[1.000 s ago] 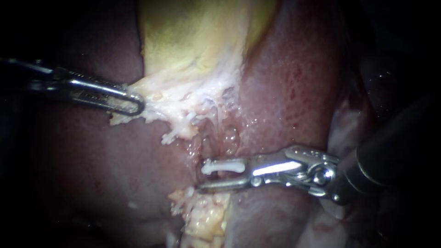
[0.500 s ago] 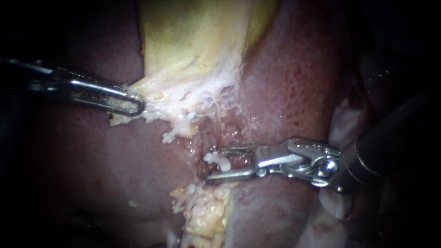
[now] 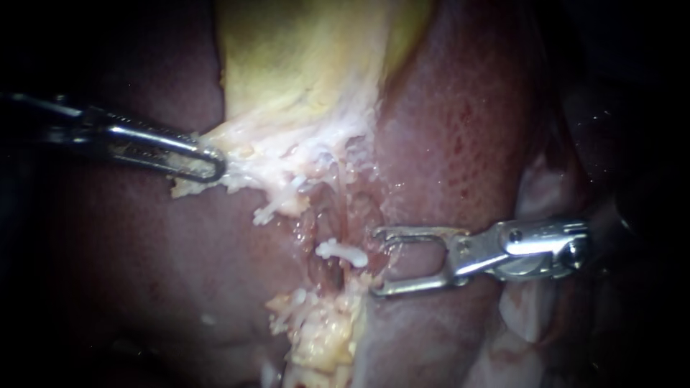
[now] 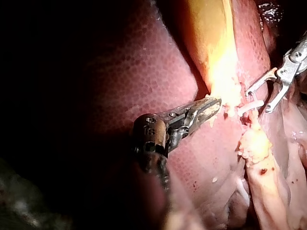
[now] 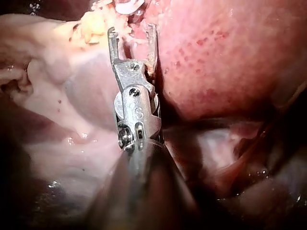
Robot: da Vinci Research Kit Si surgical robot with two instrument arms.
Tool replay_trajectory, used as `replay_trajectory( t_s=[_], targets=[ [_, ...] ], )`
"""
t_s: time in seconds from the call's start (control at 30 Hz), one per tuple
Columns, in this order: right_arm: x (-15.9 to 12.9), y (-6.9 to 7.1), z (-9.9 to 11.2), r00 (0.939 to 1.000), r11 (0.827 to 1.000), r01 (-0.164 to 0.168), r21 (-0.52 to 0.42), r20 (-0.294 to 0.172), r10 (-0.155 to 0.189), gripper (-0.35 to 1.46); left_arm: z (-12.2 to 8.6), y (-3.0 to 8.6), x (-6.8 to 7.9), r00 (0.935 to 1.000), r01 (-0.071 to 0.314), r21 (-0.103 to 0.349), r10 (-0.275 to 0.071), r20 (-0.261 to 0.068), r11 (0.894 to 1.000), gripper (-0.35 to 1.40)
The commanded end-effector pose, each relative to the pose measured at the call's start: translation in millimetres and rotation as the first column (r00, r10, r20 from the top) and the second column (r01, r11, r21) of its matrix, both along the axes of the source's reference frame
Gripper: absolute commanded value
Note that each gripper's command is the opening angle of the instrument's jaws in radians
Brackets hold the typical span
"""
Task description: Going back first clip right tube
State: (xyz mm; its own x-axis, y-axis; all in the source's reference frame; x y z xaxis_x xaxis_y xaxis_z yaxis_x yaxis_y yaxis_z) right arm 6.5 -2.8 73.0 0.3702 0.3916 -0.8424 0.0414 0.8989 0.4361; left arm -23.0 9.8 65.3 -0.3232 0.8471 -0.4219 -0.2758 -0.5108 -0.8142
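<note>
Endoscope: left instrument pinching the pale gallbladder edge, right instrument jaws spread wide and empty, white clip just past their tips, left wrist: both instruments visible, pinch side-on, right wrist: liver beside spread jaws

The right instrument holds its jaws spread over bare liver, the gap between them free, tips just beside the clip in the groove. Above the clip, stringy pale tissue crosses the groove, clamped taut by the left instrument; below, a yellow fat lump blocks the way. Liver walls the groove on both sides.
</note>
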Motion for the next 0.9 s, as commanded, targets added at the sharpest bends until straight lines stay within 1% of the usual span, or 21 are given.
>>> replay_trajectory(
  t_s=[0.03,0.13,0.23,0.37,0.47,0.63,0.73,0.83,0.9],
  targets=[
    [-0.5,0.4,-0.4,0.9999,1.000,0.013,-0.022,0.000,-0.013,0.49,-0.1,0.0,0.0,1.0000,0.000,0.000,0.000,0.000,1.000,-0.35],
    [-1.9,1.6,-2.0,0.9997,0.999,0.022,-0.050,-0.007,-0.022,0.49,-0.1,0.0,0.0,1.0000,0.000,0.000,0.000,0.000,1.000,-0.35],
    [-2.9,2.7,-3.6,0.9999,0.997,0.015,-0.072,-0.005,-0.015,0.49,-0.1,0.0,0.1,1.0000,0.000,0.000,0.000,0.000,1.000,-0.35],
    [-3.7,3.7,-5.4,0.9999,0.996,0.015,-0.084,-0.006,-0.015,0.49,-0.1,0.0,0.1,1.0000,0.000,0.000,0.000,0.000,1.000,-0.35],
    [-3.9,4.1,-6.2,0.9997,0.995,0.020,-0.096,-0.010,-0.021,0.49,-0.1,0.0,0.0,1.0000,0.000,0.000,0.000,0.000,1.000,-0.35],
    [-4.0,4.2,-6.4,0.9997,0.995,0.021,-0.099,-0.011,-0.022,0.49,-0.1,0.0,-0.1,1.0000,0.000,0.000,0.000,0.000,1.000,-0.35],
    [-4.1,4.2,-6.4,0.9996,0.994,0.024,-0.105,-0.012,-0.025,0.49,0.3,0.1,-0.4,1.0000,0.001,-0.001,-0.001,-0.001,1.000,-0.35],
    [-4.4,4.3,-6.5,0.9996,0.994,0.025,-0.104,-0.013,-0.026,0.49,1.2,-0.2,-1.1,1.0000,0.007,-0.008,-0.007,-0.006,1.000,-0.35],
    [-4.5,4.3,-6.5,0.9996,0.994,0.025,-0.104,-0.013,-0.026,0.49,2.1,-0.5,-1.8,1.0000,0.003,-0.009,-0.003,-0.005,1.000,-0.35]
  ],
)
